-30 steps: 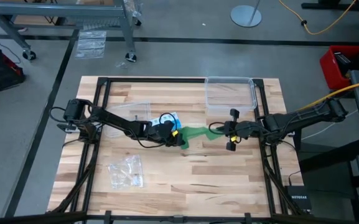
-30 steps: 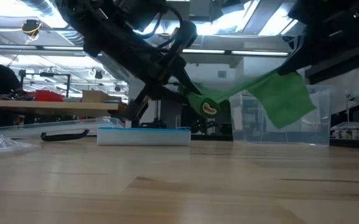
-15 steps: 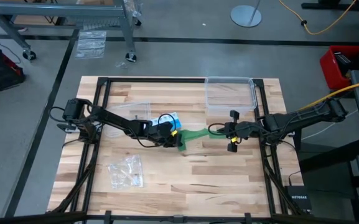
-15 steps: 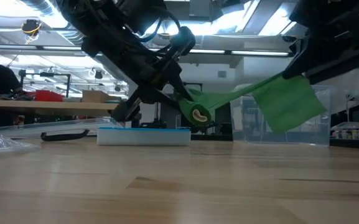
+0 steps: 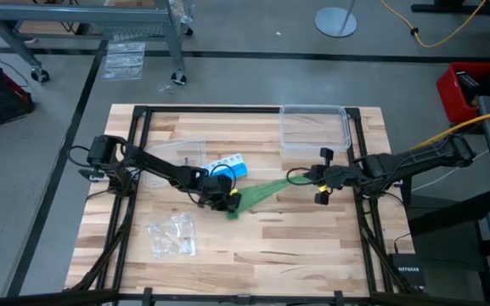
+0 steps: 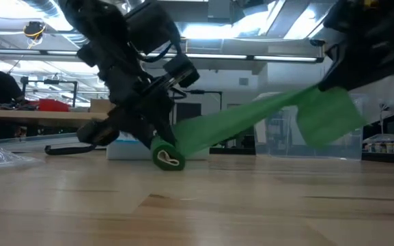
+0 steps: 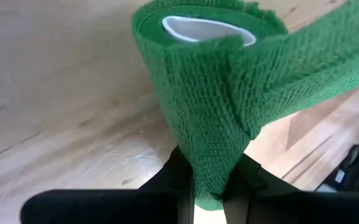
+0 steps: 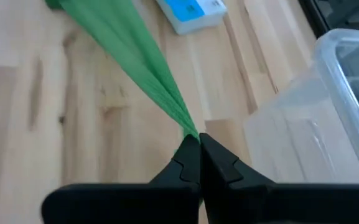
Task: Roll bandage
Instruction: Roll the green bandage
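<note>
The green bandage [image 5: 266, 190] runs as a strip from a small roll [image 6: 166, 156] with a white core [image 7: 207, 28] up to my right gripper. My left gripper [image 5: 224, 199] is shut on the roll, low over the table's middle. My right gripper [image 5: 312, 180] is shut on the strip's other end, right of centre and higher up. In the low view a wide flap of bandage [image 6: 328, 115] hangs by the right gripper. My left gripper pinches the roll's side [image 7: 211, 163] between its two fingers [image 7: 178, 175], which lie along the roll's axis. The roll's open end with the core faces away from the gripper. The roll sits at or just above the tabletop, tilted. My right gripper pinches the strip, gathered into a narrow bunch [image 8: 190, 132], between its two shut fingertips [image 8: 189, 155]. The fingers slant down from the table's right side, along the strip. The strip runs taut and clear of the table, slanting down to the roll.
A blue and white pill organizer [image 5: 230, 165] lies just beyond the roll. A clear plastic box [image 5: 315, 129] stands at the far right. A small clear bag [image 5: 172, 234] lies near the front left. A clear lid or tray [image 5: 181, 153] lies under the left arm.
My left gripper has gone down and toward the table's near edge with the roll, turning it, from mid-air down to the tabletop. My right gripper has drawn slightly toward the right edge. The strip between them has grown longer and is drawn taut.
</note>
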Controlling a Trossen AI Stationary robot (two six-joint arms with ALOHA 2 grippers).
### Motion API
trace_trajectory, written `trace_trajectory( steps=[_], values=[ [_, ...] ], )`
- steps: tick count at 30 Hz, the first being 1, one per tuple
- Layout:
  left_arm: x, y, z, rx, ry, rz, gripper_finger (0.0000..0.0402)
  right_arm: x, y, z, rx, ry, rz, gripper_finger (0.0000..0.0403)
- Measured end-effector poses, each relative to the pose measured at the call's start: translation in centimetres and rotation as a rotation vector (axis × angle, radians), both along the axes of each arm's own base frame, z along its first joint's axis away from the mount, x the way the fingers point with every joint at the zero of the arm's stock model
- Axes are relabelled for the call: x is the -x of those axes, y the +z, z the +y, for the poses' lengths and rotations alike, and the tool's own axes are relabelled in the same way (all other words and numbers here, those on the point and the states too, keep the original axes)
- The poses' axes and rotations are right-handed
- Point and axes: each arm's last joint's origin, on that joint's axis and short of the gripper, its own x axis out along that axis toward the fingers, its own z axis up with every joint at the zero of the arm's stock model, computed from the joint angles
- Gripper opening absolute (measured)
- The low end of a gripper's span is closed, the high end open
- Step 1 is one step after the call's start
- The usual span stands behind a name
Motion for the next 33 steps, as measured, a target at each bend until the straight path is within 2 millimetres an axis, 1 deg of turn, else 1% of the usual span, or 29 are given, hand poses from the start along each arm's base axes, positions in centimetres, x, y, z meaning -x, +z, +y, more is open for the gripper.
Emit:
trace_trajectory(
  steps=[8, 11, 17, 24, 26, 31, 33],
  values=[
    [-0.5, 0.9, 0.0, -0.027, 0.000, -0.103, 0.0035, 0.1, 0.0, 0.1, -0.046, 0.038, 0.013, 0.0000],
    [-0.5, 2.3, 0.1, -0.074, 0.003, -0.164, 0.0035, 0.1, 0.0, 0.2, -0.055, 0.047, 0.015, 0.0000],
    [0.2, 5.9, 0.2, -0.260, 0.042, -0.305, 0.0035, 0.1, -0.1, 0.2, -0.061, 0.048, 0.019, 0.0000],
    [1.4, 9.4, -0.4, -0.396, 0.057, -0.440, 0.0035, 0.1, -0.1, 0.2, -0.054, 0.041, 0.015, 0.0000],
    [1.4, 10.3, -0.6, -0.419, 0.063, -0.497, 0.0035, 0.1, -0.1, 0.2, -0.055, 0.042, 0.014, 0.0000],
    [0.8, 12.1, -1.0, -0.445, 0.083, -0.690, 0.0035, 0.0, 0.0, 0.2, -0.064, 0.041, 0.002, 0.0000],
    [0.7, 12.5, -1.0, -0.458, 0.099, -0.733, 0.0035, -0.2, 0.1, 0.3, -0.072, 0.045, -0.011, 0.0000]
  ],
)
